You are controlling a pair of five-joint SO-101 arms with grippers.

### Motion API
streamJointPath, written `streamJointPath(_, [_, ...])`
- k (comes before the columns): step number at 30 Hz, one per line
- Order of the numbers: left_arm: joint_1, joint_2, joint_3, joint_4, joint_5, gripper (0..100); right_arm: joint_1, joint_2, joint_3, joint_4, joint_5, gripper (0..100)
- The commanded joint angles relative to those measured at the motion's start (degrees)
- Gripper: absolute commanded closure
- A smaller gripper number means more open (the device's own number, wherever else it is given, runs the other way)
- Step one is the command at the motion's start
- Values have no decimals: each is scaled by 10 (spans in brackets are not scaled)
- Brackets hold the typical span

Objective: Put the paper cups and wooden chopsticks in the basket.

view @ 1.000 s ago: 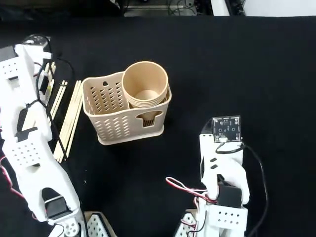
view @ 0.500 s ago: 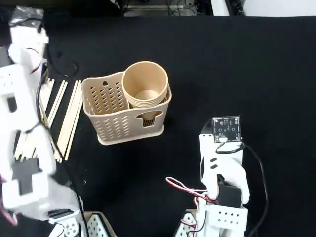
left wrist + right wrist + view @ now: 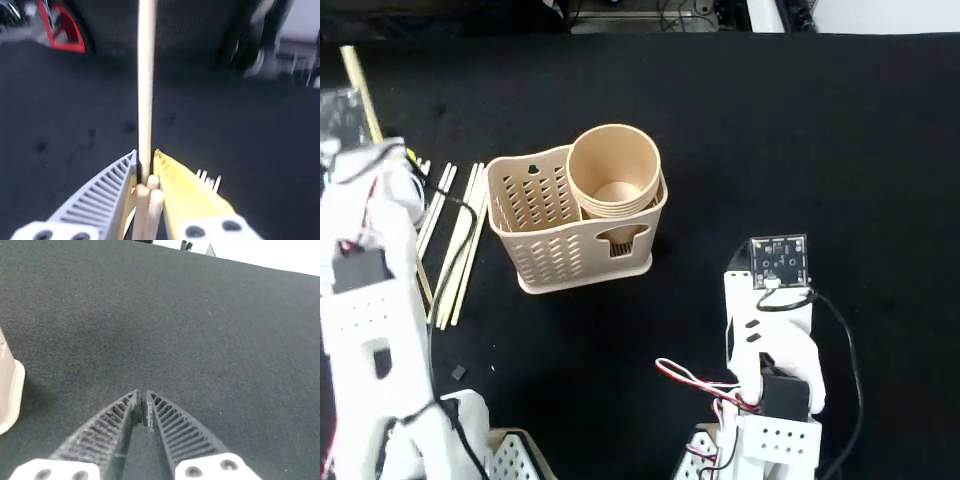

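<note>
1. Left gripper [image 3: 145, 161] is shut tight on a wooden chopstick [image 3: 146, 75], its grey and yellow fingers pressed against the stick from either side.
2. In the left wrist view the held chopstick runs straight out past the fingertips. The blunt ends of two or three sticks show between the fingers nearer the base; how many are gripped cannot be told.
3. In the high view the left arm [image 3: 365, 330] stands at the left edge of the table [image 3: 800, 130]. The held chopstick pokes out beyond it toward the far left corner, raised off the cloth.
4. The loose chopsticks [image 3: 460, 240] lie flat on the black table in a rough fan between the left arm and the basket [image 3: 535, 255], just beside the basket's left wall.
5. The beige, perforated basket stands upright near the middle of the table.
6. The paper cups [image 3: 613, 165], nested in a stack, sit upright in the basket's right half. Their rim rises above the basket's wall.
7. The right gripper [image 3: 141, 402] is closed with its tips touching and holds nothing. It hangs over bare black cloth.
8. The right arm [image 3: 770, 340] is at the near edge of the table, well apart from the basket. One corner of the basket shows at the edge of the right wrist view.
</note>
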State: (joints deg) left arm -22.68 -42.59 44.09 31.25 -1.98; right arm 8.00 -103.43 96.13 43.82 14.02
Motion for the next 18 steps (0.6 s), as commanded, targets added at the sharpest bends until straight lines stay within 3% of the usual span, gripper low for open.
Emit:
streamJointPath(1, [6, -96, 29, -51, 48, 971, 5, -38, 0, -6, -1, 977])
streamJointPath(18, [6, -265, 32, -48, 123, 971, -6, -37, 3, -6, -1, 977])
